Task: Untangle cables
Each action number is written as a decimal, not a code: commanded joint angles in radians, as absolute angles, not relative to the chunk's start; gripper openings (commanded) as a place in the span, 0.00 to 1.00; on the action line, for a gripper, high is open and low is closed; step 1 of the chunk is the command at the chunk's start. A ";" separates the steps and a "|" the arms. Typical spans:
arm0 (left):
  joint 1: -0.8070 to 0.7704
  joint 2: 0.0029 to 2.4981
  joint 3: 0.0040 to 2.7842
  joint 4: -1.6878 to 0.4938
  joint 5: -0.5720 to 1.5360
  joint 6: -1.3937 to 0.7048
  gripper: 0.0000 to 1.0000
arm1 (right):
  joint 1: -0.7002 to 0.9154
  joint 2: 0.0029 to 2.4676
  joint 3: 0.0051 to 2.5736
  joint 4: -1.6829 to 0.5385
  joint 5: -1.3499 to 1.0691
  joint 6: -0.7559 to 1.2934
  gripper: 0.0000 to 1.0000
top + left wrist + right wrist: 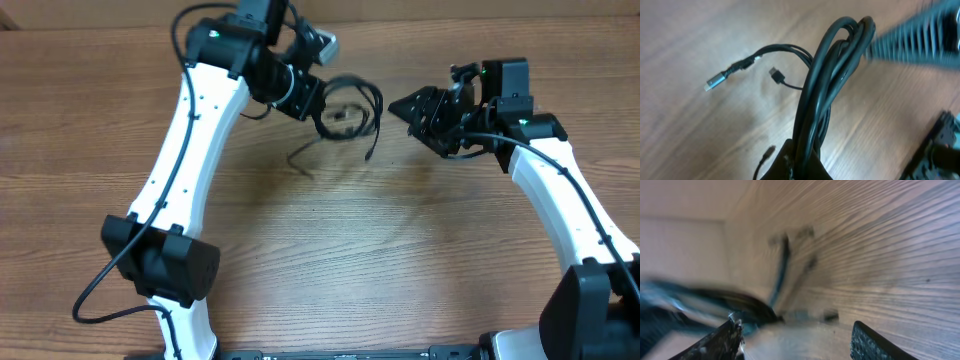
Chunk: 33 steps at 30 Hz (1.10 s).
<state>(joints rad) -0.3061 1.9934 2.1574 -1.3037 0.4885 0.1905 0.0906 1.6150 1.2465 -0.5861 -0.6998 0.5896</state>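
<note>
Your left gripper (316,97) is pinching the looped bundle of thin black cables (352,100) at the far middle of the brown wooden table (350,250). Your right gripper (398,105) is just beside them, fingers spread apart, holding nothing.

Top-down overhead plus 2 close wrist views on cables (347,118)

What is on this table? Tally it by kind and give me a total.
Cable bundle: 1
Robot arms: 2, left arm and right arm
Total: 3
</note>
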 commanded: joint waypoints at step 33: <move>-0.260 1.942 2.193 -1.200 0.410 -0.256 0.04 | 0.390 1.407 1.305 -0.403 -0.488 0.671 0.04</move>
